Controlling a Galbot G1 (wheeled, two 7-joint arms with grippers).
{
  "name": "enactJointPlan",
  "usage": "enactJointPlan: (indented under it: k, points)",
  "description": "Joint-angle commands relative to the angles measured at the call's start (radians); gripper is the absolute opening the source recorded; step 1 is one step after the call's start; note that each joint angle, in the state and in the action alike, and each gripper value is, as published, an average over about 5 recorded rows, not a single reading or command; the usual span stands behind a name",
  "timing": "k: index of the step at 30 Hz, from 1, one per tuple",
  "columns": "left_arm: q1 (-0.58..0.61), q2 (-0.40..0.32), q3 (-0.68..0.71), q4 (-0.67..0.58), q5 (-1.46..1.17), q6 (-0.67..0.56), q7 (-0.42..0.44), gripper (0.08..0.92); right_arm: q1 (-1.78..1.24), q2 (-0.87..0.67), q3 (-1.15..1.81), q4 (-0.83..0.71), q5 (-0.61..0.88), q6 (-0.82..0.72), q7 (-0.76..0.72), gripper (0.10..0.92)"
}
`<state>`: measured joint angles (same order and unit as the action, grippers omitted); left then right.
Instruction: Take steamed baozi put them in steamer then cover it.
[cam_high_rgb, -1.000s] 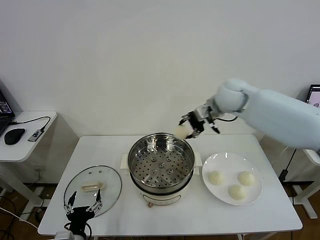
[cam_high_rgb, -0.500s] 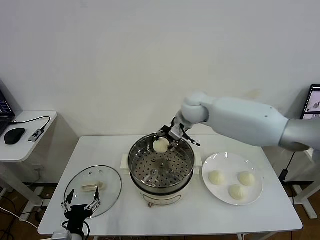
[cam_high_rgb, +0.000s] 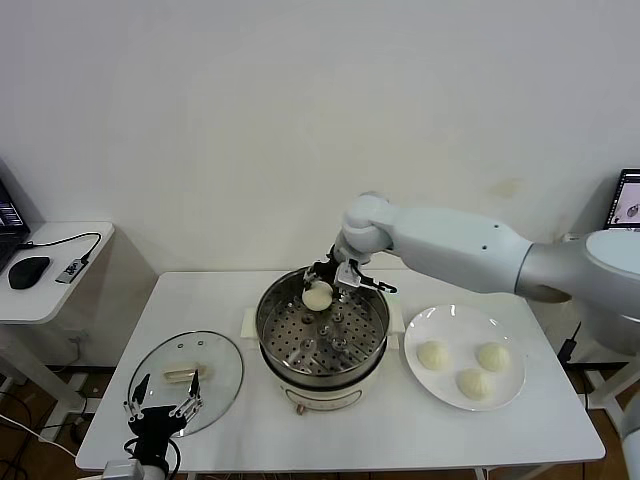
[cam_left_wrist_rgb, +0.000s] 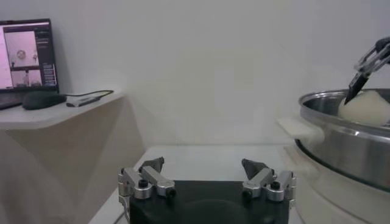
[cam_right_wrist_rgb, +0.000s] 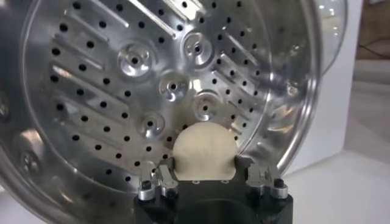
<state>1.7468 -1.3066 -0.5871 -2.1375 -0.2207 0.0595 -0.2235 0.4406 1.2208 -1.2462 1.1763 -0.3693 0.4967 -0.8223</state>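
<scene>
Right tool (cam_high_rgb: 322, 283) just below centre of the head view, over the far rim of the steamer (cam_high_rgb: 322, 335), fingers on either side of one baozi (cam_high_rgb: 317, 295); bun still between the fingers, whether pinched or just let go cannot tell. In the right wrist view, same baozi (cam_right_wrist_rgb: 204, 151) low at centre, between the fingers (cam_right_wrist_rgb: 159, 176), above the perforated steel floor (cam_right_wrist_rgb: 140, 79). Three more baozi (cam_high_rgb: 432, 354) on the white plate (cam_high_rgb: 440, 320) at lower right of the table (cam_high_rgb: 200, 300). Glass cover (cam_high_rgb: 220, 360) flat on the table at lower left, close beside the steamer. Left tool (cam_high_rgb: 160, 412) at the bottom left edge, just over the cover's near rim, fingers spread wide, grasping nothing.
</scene>
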Motion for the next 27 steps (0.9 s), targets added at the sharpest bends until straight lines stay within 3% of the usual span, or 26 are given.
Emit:
enactJointPlan:
  k: [1,5,11,20,23,27]
  points:
    - [0.0,-0.001,0.001,-0.002,0.004,-0.001,0.001,0.823,-0.02,0.025,0.001,-0.049,-0.083,0.052,0.015,0.713]
    - [0.001,-0.002,0.001,-0.009,0.008,-0.002,0.0,0.823,-0.003,0.016,0.001,-0.032,-0.039,0.04,0.018,0.802]
    - [-0.002,0.001,0.0,-0.019,0.018,-0.002,0.004,0.823,0.11,-0.057,-0.012,0.069,0.127,-0.055,-0.019,0.822]
    - [-0.005,0.022,-0.002,-0.039,0.017,0.003,0.005,0.823,0.302,-0.411,-0.069,0.445,0.564,-0.62,-0.116,0.823]
    - [-0.011,0.034,-0.003,-0.038,0.016,0.006,0.005,0.823,0.328,-0.544,-0.082,0.549,0.616,-0.788,-0.113,0.823]
    - [-0.015,0.042,0.003,-0.032,0.016,0.006,0.005,0.823,0.316,-0.703,-0.08,0.636,0.636,-0.904,-0.105,0.823]
